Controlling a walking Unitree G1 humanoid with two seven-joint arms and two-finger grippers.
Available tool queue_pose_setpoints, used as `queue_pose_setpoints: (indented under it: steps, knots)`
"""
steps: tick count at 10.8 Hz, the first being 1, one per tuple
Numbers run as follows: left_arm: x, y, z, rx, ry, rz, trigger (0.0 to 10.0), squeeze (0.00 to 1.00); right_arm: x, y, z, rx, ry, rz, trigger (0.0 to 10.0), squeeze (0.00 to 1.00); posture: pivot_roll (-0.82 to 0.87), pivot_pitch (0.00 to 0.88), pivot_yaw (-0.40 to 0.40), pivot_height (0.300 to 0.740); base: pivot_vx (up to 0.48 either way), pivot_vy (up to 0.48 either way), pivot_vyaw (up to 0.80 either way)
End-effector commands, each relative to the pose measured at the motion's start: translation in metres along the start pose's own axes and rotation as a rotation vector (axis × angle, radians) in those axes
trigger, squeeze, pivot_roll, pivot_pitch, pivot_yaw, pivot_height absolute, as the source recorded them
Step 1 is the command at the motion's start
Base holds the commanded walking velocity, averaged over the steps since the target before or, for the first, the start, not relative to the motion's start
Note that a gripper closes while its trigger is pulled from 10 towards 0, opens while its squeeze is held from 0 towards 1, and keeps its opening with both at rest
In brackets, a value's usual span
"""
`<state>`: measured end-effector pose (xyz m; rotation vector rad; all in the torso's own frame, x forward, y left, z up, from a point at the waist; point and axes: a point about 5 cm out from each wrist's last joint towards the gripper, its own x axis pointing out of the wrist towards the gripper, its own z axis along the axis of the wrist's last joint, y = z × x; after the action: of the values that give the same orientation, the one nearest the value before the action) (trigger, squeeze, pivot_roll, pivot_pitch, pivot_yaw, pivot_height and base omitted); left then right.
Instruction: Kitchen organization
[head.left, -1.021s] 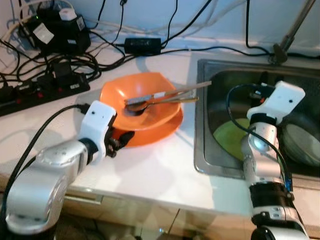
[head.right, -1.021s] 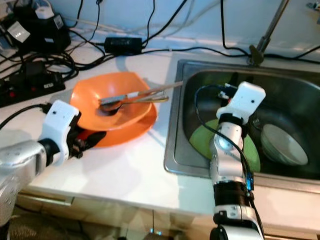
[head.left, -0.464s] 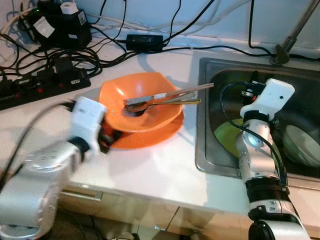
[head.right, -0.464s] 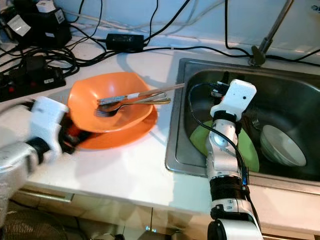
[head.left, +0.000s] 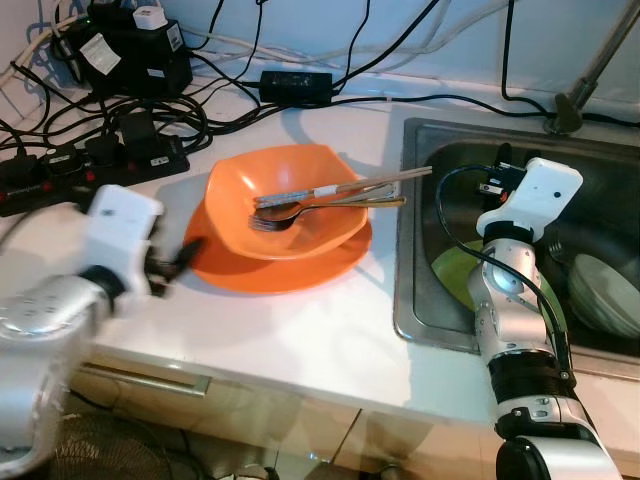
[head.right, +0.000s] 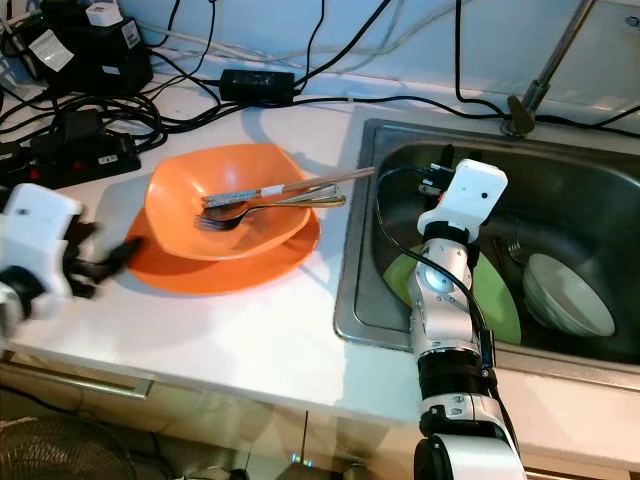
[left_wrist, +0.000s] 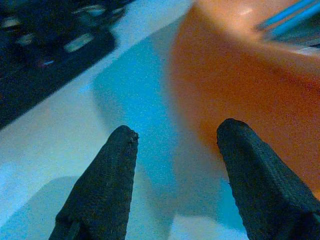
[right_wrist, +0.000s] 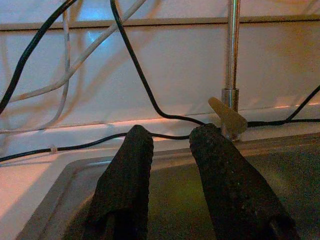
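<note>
Orange bowl (head.left: 285, 205) nested on orange plate (head.left: 290, 262) on white counter (head.left: 300, 340), just left of steel sink (head.left: 415, 300); fork (head.left: 275, 218), spoon (head.left: 350, 203) and chopsticks (head.left: 345, 187) lying across bowl, chopstick tips overhanging sink edge; green plate (head.right: 495, 300) and white bowl (head.right: 565, 290) down in sink basin; power strip (head.left: 80, 165), black adapters and cables crowding back of counter. Left gripper (left_wrist: 175, 150) low over counter just beside plate's left rim, fingers spread apart and empty, one fingertip near rim but contact not resolvable in blurred wrist view. Right gripper (right_wrist: 167, 145) raised over sink, fingers slightly parted, nothing between them, pointed toward tap post (right_wrist: 231, 65) and back wall. Step in hand, judged: left gripper drawing back from plate-and-bowl stack. For a clean grasp: lower one finger flush to counter and slide under plate lip, other finger above rim; confirm both pads seated before closing; close on plate rim only, not on bowl wall; lift level and slowly, since loose cutlery likely to slide or tip out on any tilt; keep clear of cables behind. Risk: shallow pinch on thin rim slipping under weight of bowl and cutlery.
</note>
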<state>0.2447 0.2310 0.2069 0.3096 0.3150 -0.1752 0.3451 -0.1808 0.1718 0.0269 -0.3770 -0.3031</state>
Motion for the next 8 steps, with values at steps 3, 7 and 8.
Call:
queue_pose_setpoints:
  steps: [3, 7, 8]
  knots:
    - [0.012, 0.028, 0.001, -0.094, -0.235, 0.332, 10.0, 0.00, -0.010, 0.003, -0.015, -0.004, 0.049, 0.017, 10.0, 0.00, 0.18, 0.073, -0.001, 0.740, 0.000, 0.000, 0.00]
    - [0.049, 0.005, 0.018, -0.046, -0.563, 0.471, 10.0, 0.00, -0.009, 0.008, -0.007, 0.017, 0.005, 0.051, 10.0, 0.00, 0.11, 0.028, 0.014, 0.740, 0.000, 0.000, 0.00]
    - [0.057, -0.002, 0.020, -0.031, -0.597, 0.448, 10.0, 0.00, -0.010, 0.009, -0.007, 0.018, 0.001, 0.054, 10.0, 0.00, 0.11, 0.025, 0.015, 0.740, 0.000, 0.000, 0.00]
